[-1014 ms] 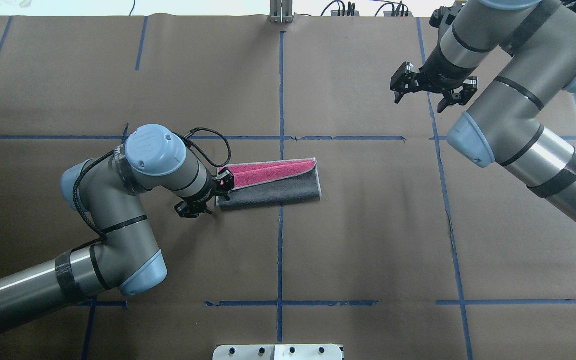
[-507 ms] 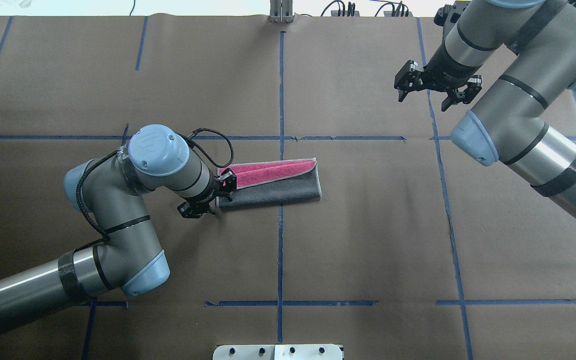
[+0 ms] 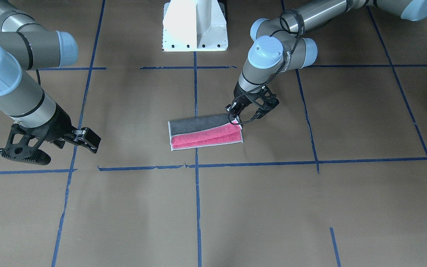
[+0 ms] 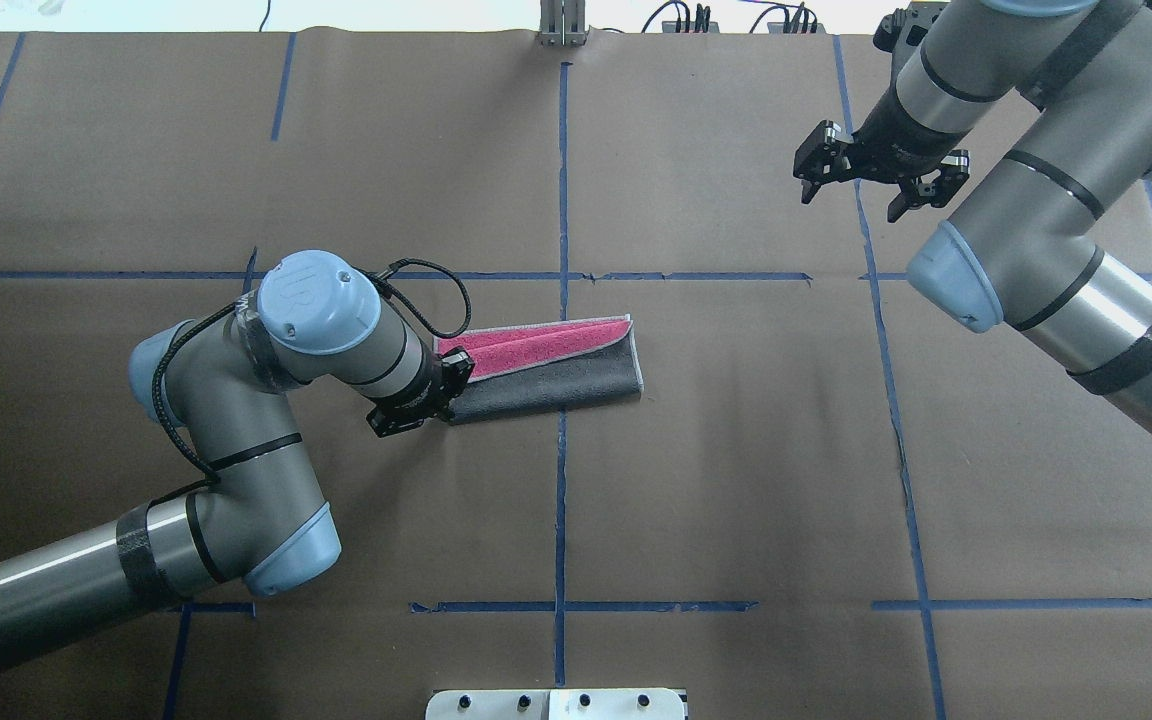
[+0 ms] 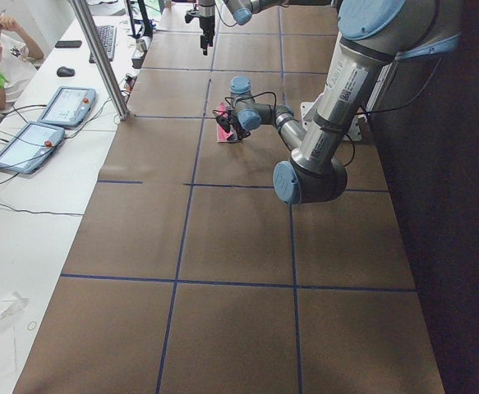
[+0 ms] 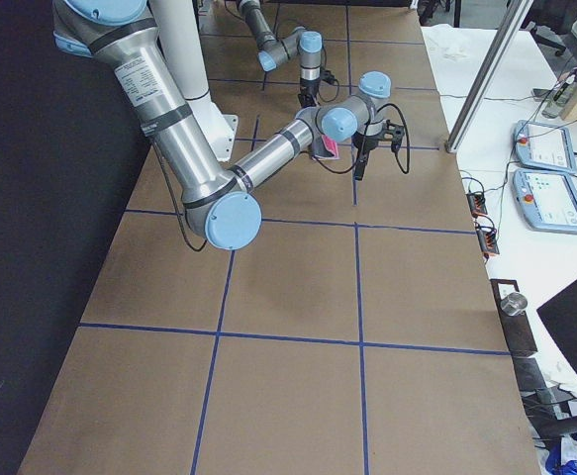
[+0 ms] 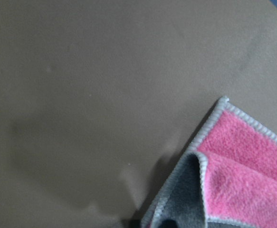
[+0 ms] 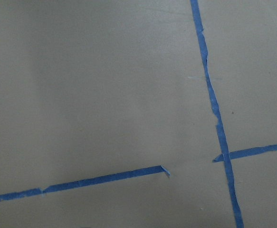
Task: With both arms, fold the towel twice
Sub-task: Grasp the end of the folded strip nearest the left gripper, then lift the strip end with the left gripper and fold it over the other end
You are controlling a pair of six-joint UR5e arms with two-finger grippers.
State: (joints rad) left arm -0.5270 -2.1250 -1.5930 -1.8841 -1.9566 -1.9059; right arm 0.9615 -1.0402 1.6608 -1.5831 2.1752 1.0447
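The towel [image 4: 546, 372] lies near the table's middle as a long folded strip, grey along the near side and pink along the far side, with pale edging. It also shows in the front view [image 3: 206, 134]. My left gripper [image 4: 423, 398] is down at the strip's left end with its jaws nearly shut on that end; in the front view [image 3: 248, 112] the fingers stand either side of the lifted corner. The left wrist view shows that corner [image 7: 243, 161], pink over grey, and no fingers. My right gripper [image 4: 876, 180] is open and empty, far off at the back right.
Brown paper with blue tape lines [image 4: 561, 180] covers the table. The white pedestal base [image 3: 195, 26] stands at the robot's side. A metal plate [image 4: 556, 703] sits at the near edge. Operator tablets [image 5: 25, 144] and a metal post [image 5: 99, 57] lie beyond the far edge.
My left gripper has shifted a little right and nearer, onto the towel's left end. My right gripper has drifted slightly right and farther back. The towel has hardly moved.
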